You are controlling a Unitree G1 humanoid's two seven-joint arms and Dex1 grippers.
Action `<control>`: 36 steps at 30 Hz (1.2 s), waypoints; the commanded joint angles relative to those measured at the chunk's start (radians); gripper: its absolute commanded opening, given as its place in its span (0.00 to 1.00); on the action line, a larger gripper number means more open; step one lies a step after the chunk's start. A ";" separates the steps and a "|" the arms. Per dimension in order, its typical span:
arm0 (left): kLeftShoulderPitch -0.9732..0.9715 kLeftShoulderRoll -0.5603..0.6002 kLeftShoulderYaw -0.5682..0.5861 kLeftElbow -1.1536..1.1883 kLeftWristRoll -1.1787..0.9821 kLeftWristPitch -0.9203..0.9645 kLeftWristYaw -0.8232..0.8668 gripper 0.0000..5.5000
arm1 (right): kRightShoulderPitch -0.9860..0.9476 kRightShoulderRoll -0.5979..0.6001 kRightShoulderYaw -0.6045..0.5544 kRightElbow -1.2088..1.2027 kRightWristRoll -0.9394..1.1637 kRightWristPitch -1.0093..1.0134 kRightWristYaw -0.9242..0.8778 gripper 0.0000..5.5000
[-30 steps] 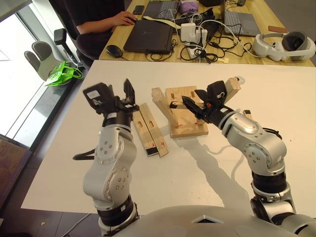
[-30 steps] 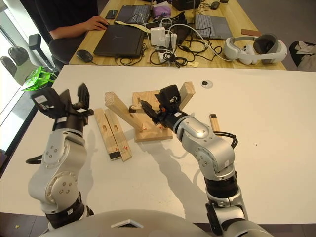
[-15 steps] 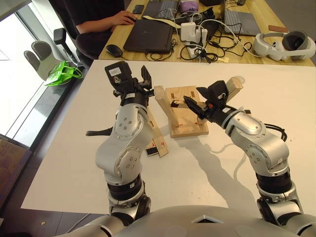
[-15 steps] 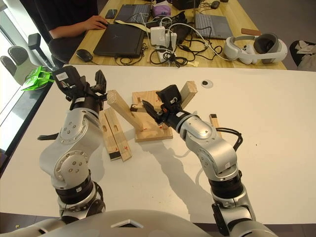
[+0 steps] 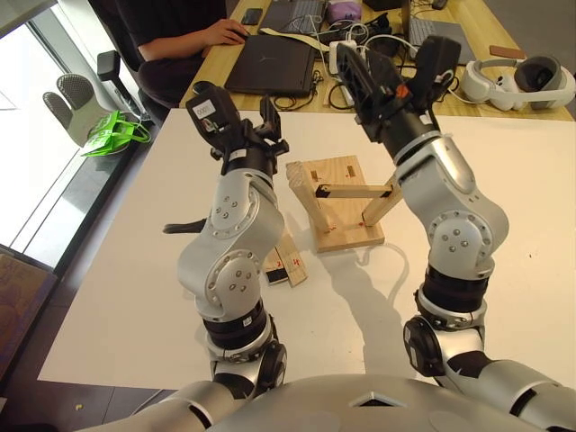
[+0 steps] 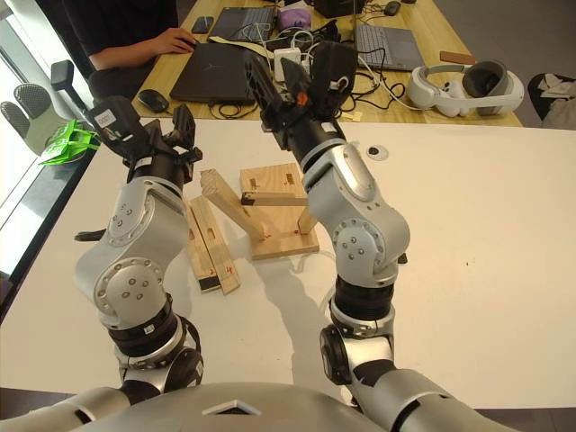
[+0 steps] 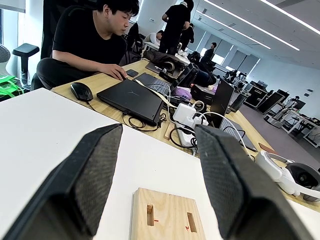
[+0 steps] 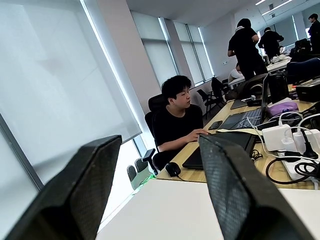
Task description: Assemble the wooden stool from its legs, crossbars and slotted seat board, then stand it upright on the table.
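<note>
Left gripper (image 7: 159, 131) and right gripper (image 8: 160, 141) are held high, jaws apart, empty. The slotted seat board (image 5: 346, 231) lies flat mid-table, presumably so parts press downward; two legs (image 5: 304, 191) and a crossbar (image 5: 354, 191) are fitted. Loose wooden pieces (image 6: 212, 247) lie just beside it.

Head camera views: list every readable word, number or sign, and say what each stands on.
"4", in red, on the loose plank.
Red marks on the seat board: too small to read.
White wrist-camera label: print too blurred to read.
</note>
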 commanded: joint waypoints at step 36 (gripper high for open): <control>-0.023 0.042 0.126 -0.024 0.008 -0.085 -0.142 0.49 | 0.185 -0.231 0.264 0.071 -0.228 -0.008 0.168 0.52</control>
